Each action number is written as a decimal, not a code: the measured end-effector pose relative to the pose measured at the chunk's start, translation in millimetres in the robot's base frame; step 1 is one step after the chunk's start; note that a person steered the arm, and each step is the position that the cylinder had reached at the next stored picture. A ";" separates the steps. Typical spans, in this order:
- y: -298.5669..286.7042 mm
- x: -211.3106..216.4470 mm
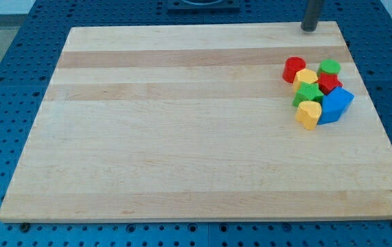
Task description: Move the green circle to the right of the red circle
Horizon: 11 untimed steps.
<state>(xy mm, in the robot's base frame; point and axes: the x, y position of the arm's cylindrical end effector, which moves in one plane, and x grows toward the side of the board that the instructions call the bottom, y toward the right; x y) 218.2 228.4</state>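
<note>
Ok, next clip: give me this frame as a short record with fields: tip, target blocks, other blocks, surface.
tip: my tip at the board's top edge, above the cluster, touching no block
green circle: top right of the cluster
red circle: top left of the cluster, a yellow block between the two
other blocks: green block, red block, blue block, yellow heart, packed together
surface: wooden board
</note>
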 end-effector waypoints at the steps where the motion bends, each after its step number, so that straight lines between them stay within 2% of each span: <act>1: 19.4 18.2; 3: 36.2 56.6; 5: 36.2 65.2; 9: 35.4 150.1; 11: 30.1 156.7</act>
